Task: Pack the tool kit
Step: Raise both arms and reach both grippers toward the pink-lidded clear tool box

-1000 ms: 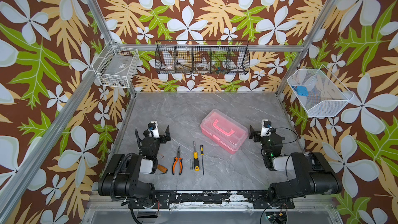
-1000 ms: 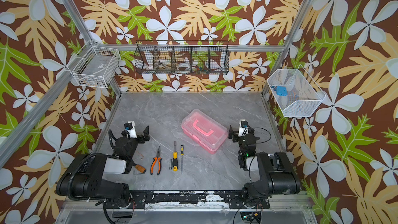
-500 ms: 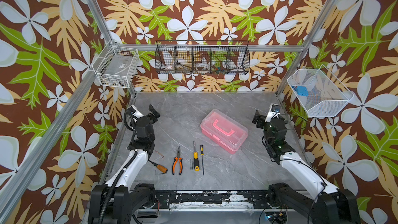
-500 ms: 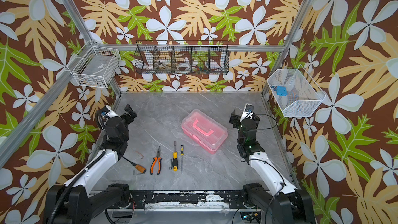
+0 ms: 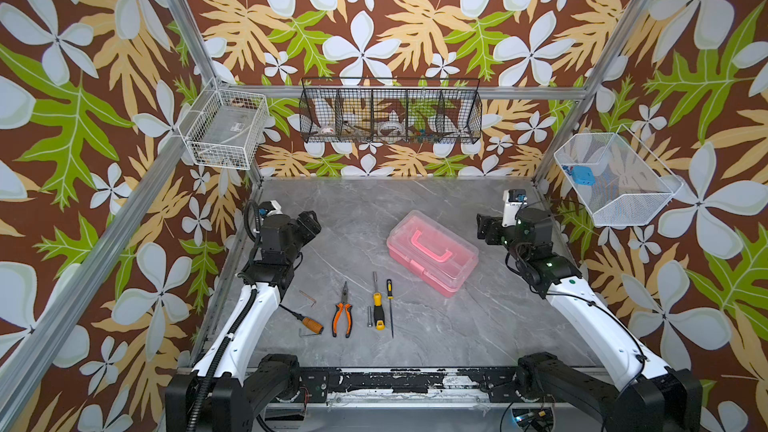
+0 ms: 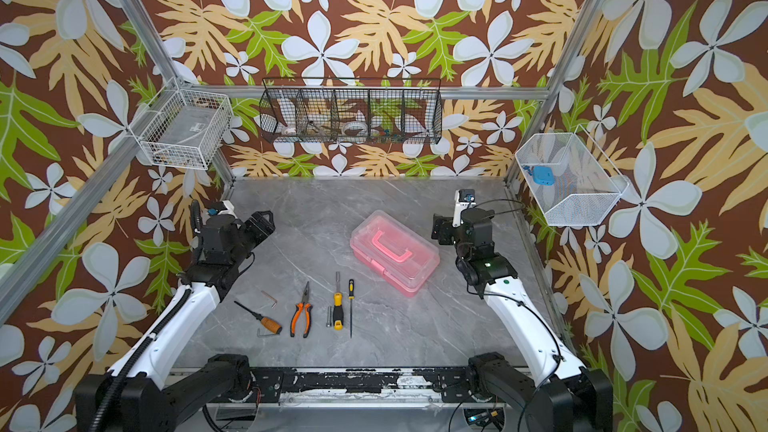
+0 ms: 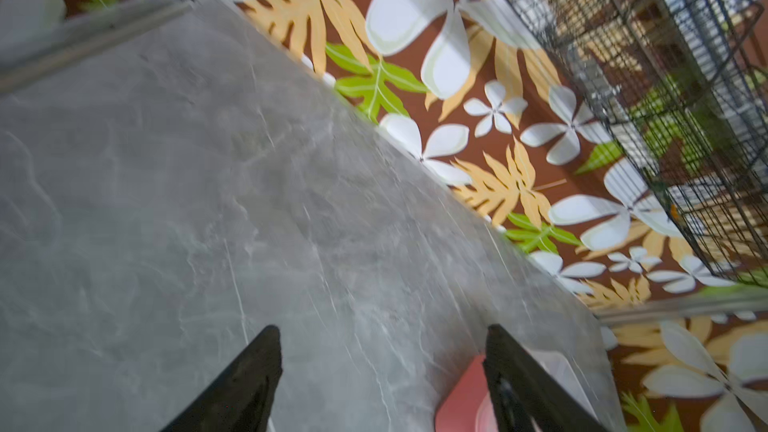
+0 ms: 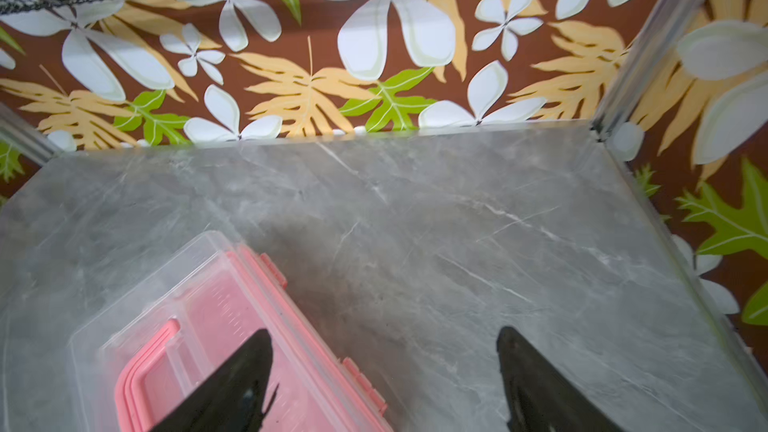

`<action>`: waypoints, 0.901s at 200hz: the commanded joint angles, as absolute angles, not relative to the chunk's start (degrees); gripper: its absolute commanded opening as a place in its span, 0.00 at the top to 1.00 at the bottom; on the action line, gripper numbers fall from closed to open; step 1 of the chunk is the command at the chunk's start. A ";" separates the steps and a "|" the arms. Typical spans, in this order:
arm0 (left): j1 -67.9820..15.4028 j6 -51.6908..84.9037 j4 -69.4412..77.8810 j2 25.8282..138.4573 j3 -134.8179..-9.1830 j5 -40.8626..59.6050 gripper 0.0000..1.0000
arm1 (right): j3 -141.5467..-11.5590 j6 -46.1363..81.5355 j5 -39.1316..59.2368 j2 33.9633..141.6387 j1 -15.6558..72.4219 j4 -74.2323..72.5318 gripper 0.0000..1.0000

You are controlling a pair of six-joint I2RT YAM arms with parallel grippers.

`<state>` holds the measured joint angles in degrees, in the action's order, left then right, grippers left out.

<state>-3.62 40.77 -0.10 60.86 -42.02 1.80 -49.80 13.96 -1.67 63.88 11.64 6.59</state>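
The tool kit's pink case [image 5: 432, 252] [image 6: 394, 252] lies shut at mid-table, its clear lid and pink handle facing up. In front of it sit orange-black pliers [image 5: 342, 315], a yellow-black screwdriver [image 5: 377, 309], a thin screwdriver [image 5: 390, 305] and a small metal bit [image 5: 369, 317]. My left gripper [image 5: 311, 224] [image 7: 382, 330] hovers open at the left, well clear of the case [image 7: 461, 401]. The right gripper [image 5: 484, 228] [image 8: 382, 332] is open just right of the case [image 8: 232, 326], with one finger over the lid's edge. Neither holds anything.
An orange-handled screwdriver [image 5: 305, 321] and two hex keys [image 5: 308, 297] lie front left. A black wire basket [image 5: 390, 112] hangs on the back wall. White wire baskets [image 5: 226, 132] [image 5: 615, 178] hang at the left and right sides. Metal frame posts stand at the table corners.
Both arms have unfolded from a low rest pose at the front and lifted their grippers up and back. The left gripper then turned toward the table's middle.
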 commanded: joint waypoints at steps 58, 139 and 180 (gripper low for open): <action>-21.97 47.17 3.37 64.46 -41.54 12.32 0.26 | -53.47 16.09 18.25 72.87 11.69 13.22 0.26; -30.08 49.33 11.87 79.54 -47.75 16.09 0.39 | -54.69 17.75 23.71 79.17 11.67 13.10 0.24; -31.24 51.29 17.50 87.77 -49.22 19.08 0.42 | -52.18 20.37 25.54 77.16 11.65 12.63 0.25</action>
